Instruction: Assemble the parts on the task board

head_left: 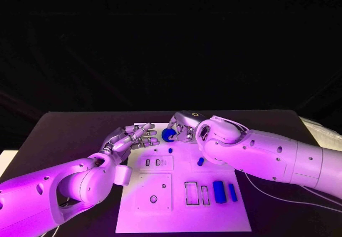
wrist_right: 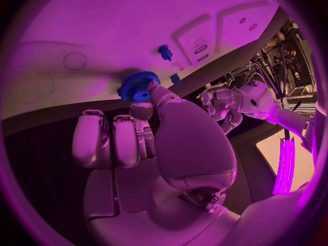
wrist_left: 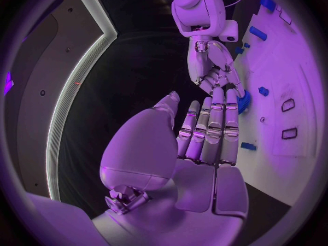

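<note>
Right silver hand [head_left: 187, 129] pinches small blue toothed gear [head_left: 169, 134] at top edge of white task board [head_left: 214, 217], frame centre. Left silver hand [head_left: 134, 138] just left of gear, fingers straight, slightly apart, holding nothing. Two blue bars [head_left: 224, 191] lie lower right on board.

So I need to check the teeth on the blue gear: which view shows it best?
The right wrist view: the blue gear shows its teeth at the right hand's fingertips. In the head view it's too small to show its teeth, and in the left wrist view fingers partly cover it.
</note>
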Robot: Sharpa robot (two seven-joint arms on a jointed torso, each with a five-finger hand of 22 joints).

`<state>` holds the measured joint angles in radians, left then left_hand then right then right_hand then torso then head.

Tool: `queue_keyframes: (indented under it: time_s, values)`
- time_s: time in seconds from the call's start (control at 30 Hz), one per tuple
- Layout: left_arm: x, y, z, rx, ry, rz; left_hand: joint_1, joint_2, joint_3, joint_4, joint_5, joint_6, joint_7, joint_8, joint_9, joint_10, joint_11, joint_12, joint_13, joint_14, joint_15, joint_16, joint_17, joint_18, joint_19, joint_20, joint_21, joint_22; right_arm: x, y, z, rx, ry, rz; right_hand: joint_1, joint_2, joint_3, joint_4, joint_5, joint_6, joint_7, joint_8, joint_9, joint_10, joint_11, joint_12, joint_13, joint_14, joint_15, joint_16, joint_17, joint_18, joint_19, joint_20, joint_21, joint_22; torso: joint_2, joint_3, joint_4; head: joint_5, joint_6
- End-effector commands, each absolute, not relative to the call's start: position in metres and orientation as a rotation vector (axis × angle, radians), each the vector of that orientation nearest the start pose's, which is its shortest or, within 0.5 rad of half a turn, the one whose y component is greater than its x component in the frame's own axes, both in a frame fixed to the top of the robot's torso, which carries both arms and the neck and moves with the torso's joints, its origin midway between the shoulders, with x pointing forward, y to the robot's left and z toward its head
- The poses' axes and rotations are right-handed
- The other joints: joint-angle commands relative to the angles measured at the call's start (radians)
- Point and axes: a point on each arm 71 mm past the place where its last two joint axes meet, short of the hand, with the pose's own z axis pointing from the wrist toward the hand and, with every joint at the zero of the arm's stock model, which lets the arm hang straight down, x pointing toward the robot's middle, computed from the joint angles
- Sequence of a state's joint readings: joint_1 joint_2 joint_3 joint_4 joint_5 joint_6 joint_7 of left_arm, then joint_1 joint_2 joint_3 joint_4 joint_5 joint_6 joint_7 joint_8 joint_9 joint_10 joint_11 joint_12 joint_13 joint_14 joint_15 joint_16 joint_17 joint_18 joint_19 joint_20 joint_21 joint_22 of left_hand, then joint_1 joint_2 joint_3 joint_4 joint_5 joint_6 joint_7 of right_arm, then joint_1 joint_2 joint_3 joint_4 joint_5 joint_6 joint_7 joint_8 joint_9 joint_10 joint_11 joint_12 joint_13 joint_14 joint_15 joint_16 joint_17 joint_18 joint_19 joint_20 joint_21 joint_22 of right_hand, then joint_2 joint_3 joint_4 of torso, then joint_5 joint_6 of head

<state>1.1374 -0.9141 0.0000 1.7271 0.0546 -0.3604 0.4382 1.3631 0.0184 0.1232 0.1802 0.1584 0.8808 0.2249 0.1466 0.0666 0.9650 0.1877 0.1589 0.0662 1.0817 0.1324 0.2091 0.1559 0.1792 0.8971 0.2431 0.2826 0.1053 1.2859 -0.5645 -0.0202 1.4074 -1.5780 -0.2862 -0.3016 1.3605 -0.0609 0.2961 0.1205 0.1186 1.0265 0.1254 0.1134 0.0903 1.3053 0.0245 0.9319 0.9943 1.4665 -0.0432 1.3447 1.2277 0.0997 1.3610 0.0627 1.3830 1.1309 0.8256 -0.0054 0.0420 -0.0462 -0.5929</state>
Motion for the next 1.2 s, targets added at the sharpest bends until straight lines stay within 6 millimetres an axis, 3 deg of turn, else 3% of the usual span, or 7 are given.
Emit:
queue_keyframes:
  time_s: [0.03,0.4,0.53,0.67,1.0,1.2]
  values:
    - [0.445,0.186,-0.173,-1.181,1.394,-1.694,0.004,0.004,0.001,-0.007,0.004,0.005,0.023,0.004,0.001,0.007,-0.001,0.002,0.000,0.009,-0.001,-0.002,0.001,0.005,0.005,-0.001,0.000,-0.002,0.515,-0.093,-0.142,-0.269,1.578,0.556,-0.013,-0.002,0.007,-0.001,0.005,0.042,-0.010,-0.004,0.011,-0.010,0.001,-0.012,-0.007,0.046,-0.006,0.000,-0.001,-0.011,-0.003,-0.005,0.002,-0.003,0.001,0.0008,-0.0002,0.002,-0.003]
    - [0.445,0.186,-0.173,-1.183,1.400,-1.695,0.006,0.005,0.002,-0.009,0.004,0.005,0.022,0.004,0.001,0.007,-0.001,0.002,0.000,0.009,-0.001,-0.003,0.002,0.005,0.005,-0.001,-0.001,-0.002,0.520,-0.089,-0.145,-0.264,1.552,0.564,-0.031,-0.030,0.021,-0.013,-0.003,-0.052,0.020,-0.053,-0.010,-0.051,0.026,-0.079,-0.053,0.041,0.015,-0.014,-0.020,-0.006,-0.018,0.012,-0.011,-0.029,0.000,0.0002,-0.0001,0.001,-0.003]
    - [0.445,0.186,-0.173,-1.183,1.400,-1.694,0.006,0.005,0.002,-0.009,0.004,0.005,0.022,0.004,0.001,0.007,-0.001,0.002,0.000,0.009,-0.001,-0.003,0.002,0.005,0.005,-0.001,-0.001,-0.002,0.520,-0.087,-0.146,-0.265,1.550,0.576,-0.070,-0.045,-0.007,0.005,-0.062,-0.088,0.025,-0.054,-0.016,-0.059,0.033,-0.098,-0.068,0.039,0.021,-0.019,-0.025,-0.004,-0.023,0.019,-0.015,-0.037,0.000,-0.0003,-0.0008,0.002,-0.004]
    - [0.445,0.186,-0.173,-1.184,1.401,-1.694,0.006,0.005,0.002,-0.009,0.004,0.005,0.022,0.004,0.001,0.007,-0.001,0.002,0.000,0.009,-0.001,-0.003,0.002,0.005,0.005,-0.001,-0.001,-0.002,0.519,-0.085,-0.147,-0.269,1.553,0.584,-0.089,-0.052,-0.034,0.017,-0.066,-0.107,0.028,-0.053,-0.019,-0.067,0.036,-0.111,-0.079,0.039,0.024,-0.019,-0.025,-0.004,-0.024,0.022,-0.017,-0.040,0.000,0.0000,0.0000,0.002,-0.005]
    - [0.445,0.186,-0.173,-1.184,1.401,-1.694,0.006,0.005,0.002,-0.009,0.004,0.005,0.022,0.004,0.001,0.007,-0.001,0.002,0.000,0.009,-0.001,-0.003,0.002,0.005,0.005,-0.001,-0.001,-0.002,0.517,-0.090,-0.146,-0.256,1.542,0.592,-0.092,-0.047,-0.047,0.023,-0.058,-0.107,0.027,-0.050,-0.017,-0.069,0.036,-0.114,-0.081,0.039,0.025,-0.019,-0.025,-0.004,-0.024,0.024,-0.016,-0.039,0.000,0.0002,0.0001,0.004,-0.005]
    - [0.445,0.188,-0.173,-1.185,1.400,-1.690,0.006,0.005,0.002,-0.009,0.004,0.005,0.022,0.004,0.001,0.007,-0.001,0.002,0.000,0.009,-0.001,-0.003,0.002,0.005,0.005,-0.001,-0.001,-0.002,0.510,-0.115,-0.140,-0.195,1.494,0.630,-0.082,-0.035,-0.057,0.025,-0.017,-0.094,0.024,-0.046,-0.013,-0.059,0.033,-0.096,-0.065,0.041,0.022,-0.015,-0.020,-0.005,-0.019,0.023,-0.012,-0.031,-0.002,0.0018,-0.0034,0.007,-0.005]
